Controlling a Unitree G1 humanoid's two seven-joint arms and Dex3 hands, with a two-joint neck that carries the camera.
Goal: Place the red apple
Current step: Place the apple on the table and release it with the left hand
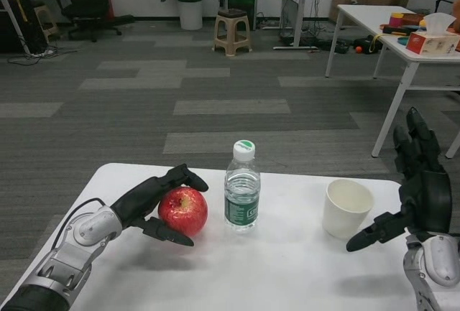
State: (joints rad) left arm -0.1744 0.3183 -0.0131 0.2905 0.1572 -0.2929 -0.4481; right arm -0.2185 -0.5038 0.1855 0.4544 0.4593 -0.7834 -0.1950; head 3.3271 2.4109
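A red apple (183,210) sits low over the white table (287,268), just left of the water bottle. My left hand (154,200) grips it, fingers curled over its top and thumb beneath its front. Whether the apple touches the table cannot be told. My right hand (417,192) stands upright at the table's right side with fingers spread, holding nothing, thumb pointing toward the cup.
A clear water bottle (242,187) with a green-and-white cap stands mid-table, close to the apple. A white paper cup (346,207) stands to its right. Beyond the table lie grey carpet, a second white table (402,34) and a stool (231,31).
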